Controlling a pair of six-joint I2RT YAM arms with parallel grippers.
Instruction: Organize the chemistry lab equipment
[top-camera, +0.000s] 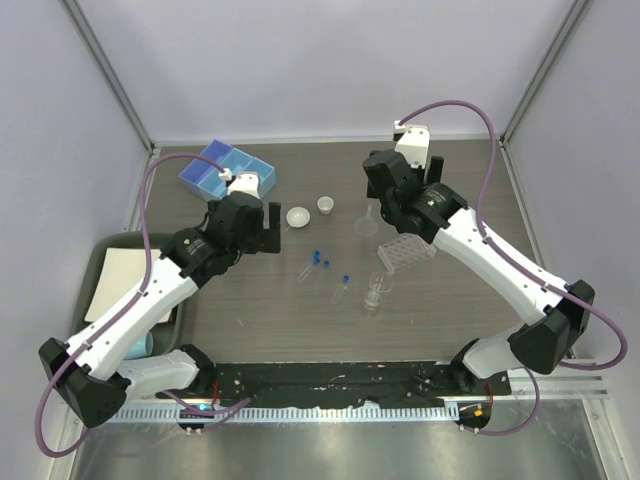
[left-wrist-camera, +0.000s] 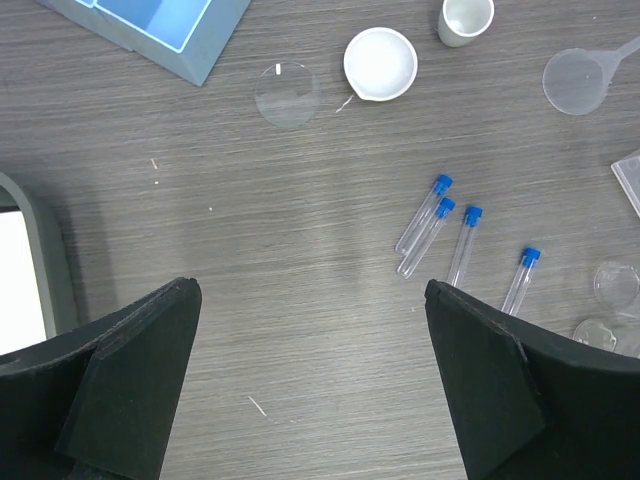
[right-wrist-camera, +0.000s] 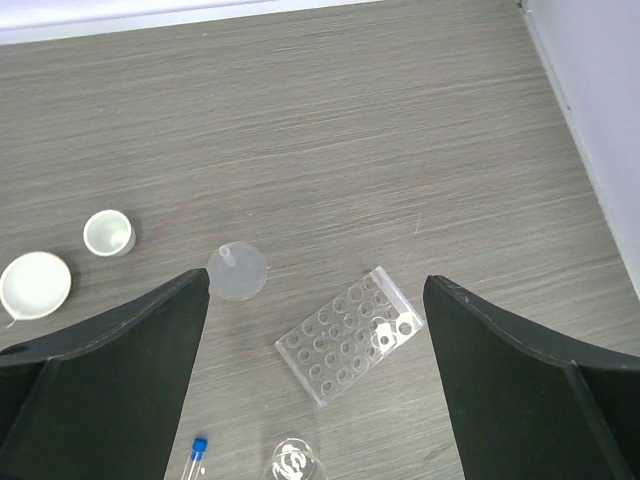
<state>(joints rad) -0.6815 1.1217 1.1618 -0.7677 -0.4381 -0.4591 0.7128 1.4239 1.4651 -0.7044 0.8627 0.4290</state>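
Grey wood-grain tabletop, pale walls: the sorting looks barely begun.
Both claws hover spread and empty. The left gripper (left-wrist-camera: 310, 290) is to the left of four blue-capped test tubes (left-wrist-camera: 440, 225) lying loose mid-table, and the right gripper (right-wrist-camera: 315, 280) is over the clear tube rack (right-wrist-camera: 350, 335), whose holes look unfilled. Two white dishes (left-wrist-camera: 380, 63) and the funnel (right-wrist-camera: 237, 272) sit farther back, the beaker (top-camera: 376, 292) nearer. Seemingly everything remains: tubes into the rack, small pieces gathered.
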